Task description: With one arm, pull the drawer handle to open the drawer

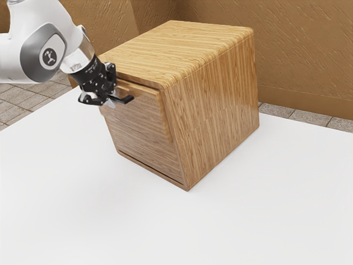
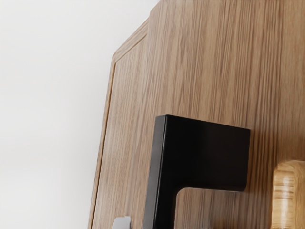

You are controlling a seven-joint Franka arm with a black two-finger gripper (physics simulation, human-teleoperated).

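No word or number can be read anywhere. The grey joint cap (image 1: 48,57) on the arm carries a small dark emblem, a figure rather than letters. The black body of the pincer (image 1: 110,100) has a short line of tiny white marks, which are too small to make out.

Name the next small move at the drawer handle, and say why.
Probably a short straight pull away from the cabinet. The gripper sits at the black handle, and the drawer front looks barely out of the cabinet, so nearly all its travel remains.
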